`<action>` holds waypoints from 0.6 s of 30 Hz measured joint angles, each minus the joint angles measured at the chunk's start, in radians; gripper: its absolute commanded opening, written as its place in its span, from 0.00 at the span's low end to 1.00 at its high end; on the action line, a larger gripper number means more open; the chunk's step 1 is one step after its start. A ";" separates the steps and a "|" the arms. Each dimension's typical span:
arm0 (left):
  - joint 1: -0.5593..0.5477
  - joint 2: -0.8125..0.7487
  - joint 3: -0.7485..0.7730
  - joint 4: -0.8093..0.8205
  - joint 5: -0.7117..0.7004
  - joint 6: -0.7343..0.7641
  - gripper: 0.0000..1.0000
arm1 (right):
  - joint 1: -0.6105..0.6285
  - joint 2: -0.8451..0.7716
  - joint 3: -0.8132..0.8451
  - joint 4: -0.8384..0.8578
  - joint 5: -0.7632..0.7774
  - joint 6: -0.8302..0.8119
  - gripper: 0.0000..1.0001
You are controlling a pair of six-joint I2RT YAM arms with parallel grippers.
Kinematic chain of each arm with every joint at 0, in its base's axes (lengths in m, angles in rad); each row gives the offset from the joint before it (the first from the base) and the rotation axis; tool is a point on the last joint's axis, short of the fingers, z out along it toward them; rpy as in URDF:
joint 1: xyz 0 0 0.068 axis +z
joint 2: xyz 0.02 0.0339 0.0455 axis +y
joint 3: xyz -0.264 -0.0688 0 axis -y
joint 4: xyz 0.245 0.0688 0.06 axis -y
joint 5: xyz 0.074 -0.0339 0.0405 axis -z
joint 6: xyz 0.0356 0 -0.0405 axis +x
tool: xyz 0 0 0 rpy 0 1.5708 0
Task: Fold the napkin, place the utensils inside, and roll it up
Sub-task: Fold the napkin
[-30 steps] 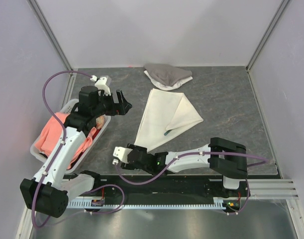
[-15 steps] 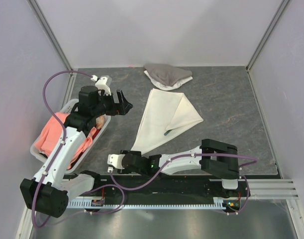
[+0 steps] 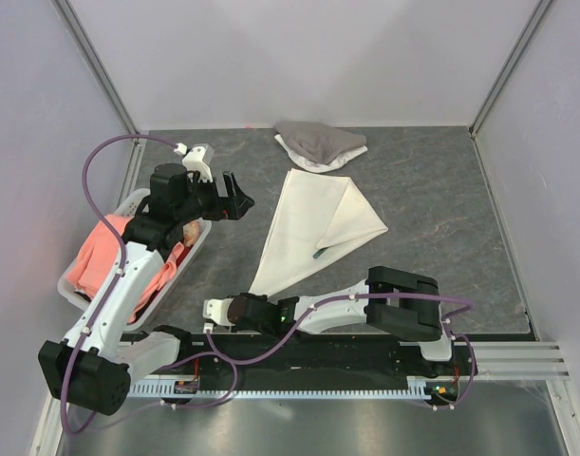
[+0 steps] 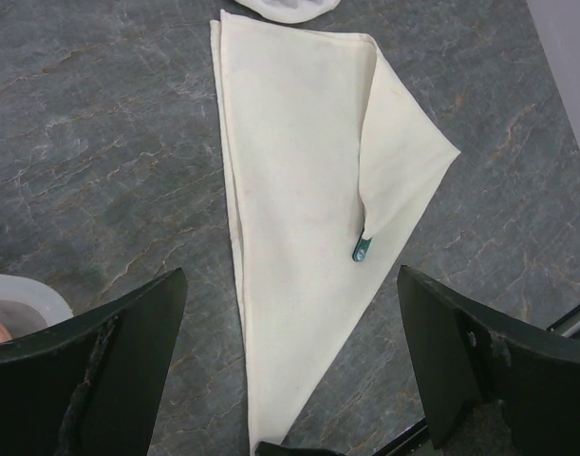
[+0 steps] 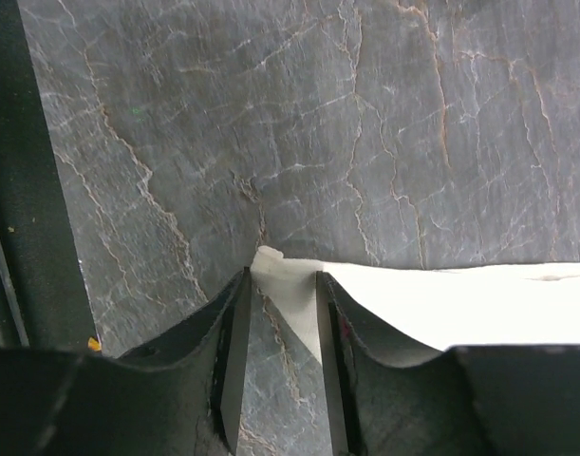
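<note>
- The napkin (image 3: pixel 308 223) lies flat on the dark stone-look table (image 3: pixel 441 190) at the middle of the top view. It is already folded into a long triangle that narrows toward the lower left, with a second flap laid over its right side.
- Of the utensils (image 4: pixel 361 250) only one small dark end shows, poking out from under that flap's lower corner. The rest is hidden, so how many are inside cannot be told.
- Judged from this, folding and loading look done, and the rolling is not yet done (the cloth shows no roll anywhere).
- The right gripper (image 5: pixel 282 277) sits at the napkin's lower tip, at the bottom centre of the top view. Its jaws stand narrow with the raised cloth corner between them; whether they already pinch it cannot be told.
- The left gripper (image 3: pixel 234 193) hangs wide apart and holds nothing, at the upper left above the table, beside the white basket (image 3: pixel 199 249) of salmon-pink cloth (image 3: pixel 104 256).
- The grey-and-white cloth heap (image 3: pixel 318 144) lies apart at the top, just beyond the napkin.
</note>
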 measured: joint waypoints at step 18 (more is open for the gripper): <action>0.000 0.000 0.000 0.000 0.004 0.000 1.00 | -0.006 0.019 0.006 0.006 0.015 -0.005 0.00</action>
